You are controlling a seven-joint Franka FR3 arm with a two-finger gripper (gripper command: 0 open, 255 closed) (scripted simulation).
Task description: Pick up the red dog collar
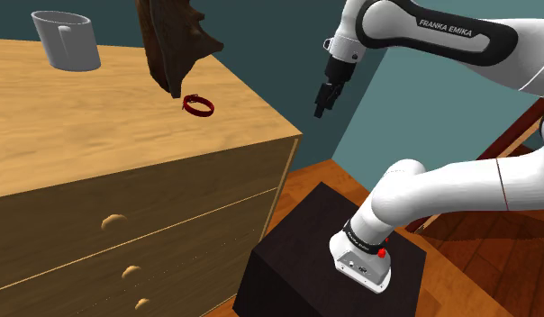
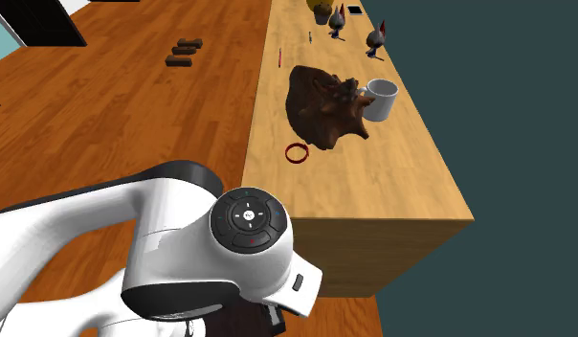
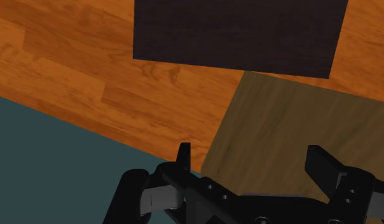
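Note:
The red dog collar (image 1: 198, 104) is a small ring lying flat on the wooden dresser top (image 1: 99, 135), close to the foot of a dark brown jagged object (image 1: 176, 40). In the second exterior view the collar (image 2: 296, 152) lies near the dresser's long edge, beside the brown object (image 2: 325, 105). My black gripper (image 1: 323, 101) hangs in the air beyond the dresser's corner, to the right of the collar and well apart from it. In the wrist view the gripper (image 3: 254, 162) is open, its fingers (image 3: 183, 156) apart with nothing between them, over the dresser's corner (image 3: 286, 133).
A pale mug (image 1: 68, 40) stands behind the brown object. Small figurines (image 2: 375, 40) and a thin red stick (image 2: 279, 57) sit at the dresser's far end. The dark stand (image 1: 333, 261) is on the wooden floor (image 3: 89, 63) below the arm. Drawer fronts (image 1: 126, 243) face the stand.

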